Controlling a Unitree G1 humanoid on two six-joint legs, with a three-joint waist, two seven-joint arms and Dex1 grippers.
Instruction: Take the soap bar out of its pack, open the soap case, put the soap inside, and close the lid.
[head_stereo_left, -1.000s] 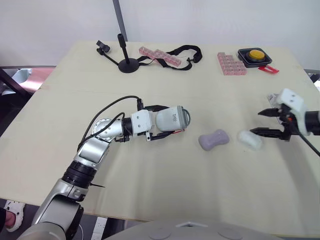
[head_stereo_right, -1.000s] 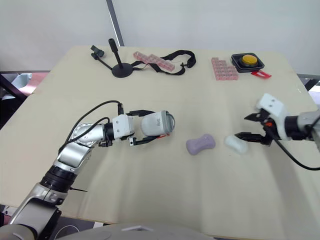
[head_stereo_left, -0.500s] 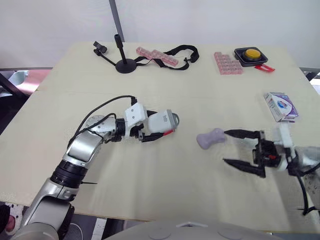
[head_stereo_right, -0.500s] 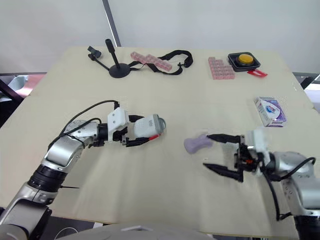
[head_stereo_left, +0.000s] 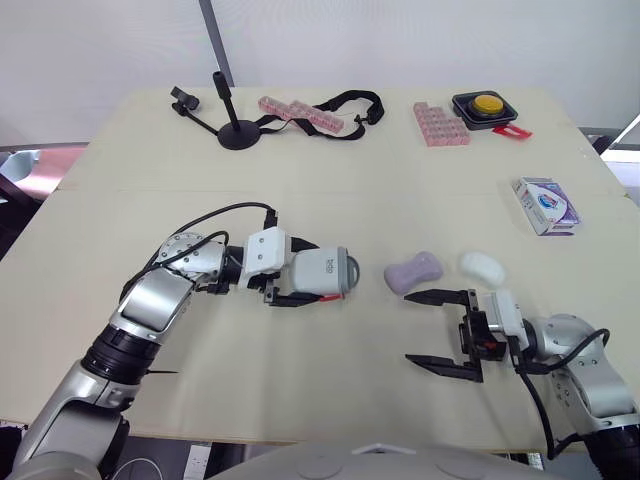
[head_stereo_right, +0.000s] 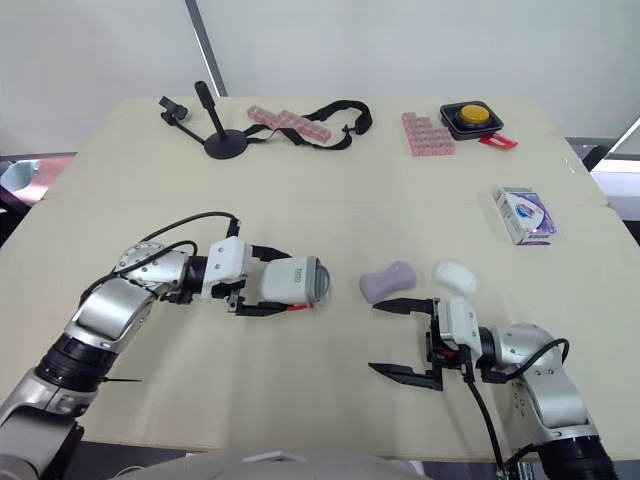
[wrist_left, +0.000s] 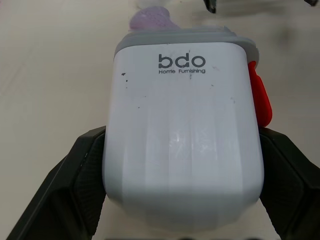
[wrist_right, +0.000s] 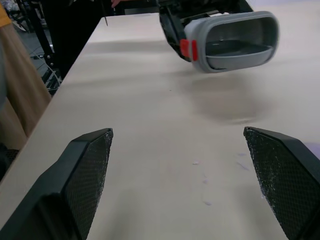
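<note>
Pale tabletop (head_stereo_left: 330, 190) spreads under both arms, and the soap pack (head_stereo_left: 546, 205) lies flat out on the right side, well apart from the work. The left gripper (head_stereo_left: 300, 274) is clenched on the soap case (wrist_left: 182, 130), a white shell with a grey rim and a red tab. It is held on its side with its mouth turned toward the right arm. The right wrist view looks into a hollow in the grey lid, which is still on and shut.

The purple, peanut-shaped soap (head_stereo_left: 413, 270) rests on the tabletop between that mouth and a white oval piece (head_stereo_left: 482, 266), its long axis running roughly left to right. The right gripper (head_stereo_left: 410, 328) is spread wide and empty, fingers pointing left. The soap lies just beyond its far fingertip, farther from the robot. That arm is nearer, so it would likely make the pick.
</note>
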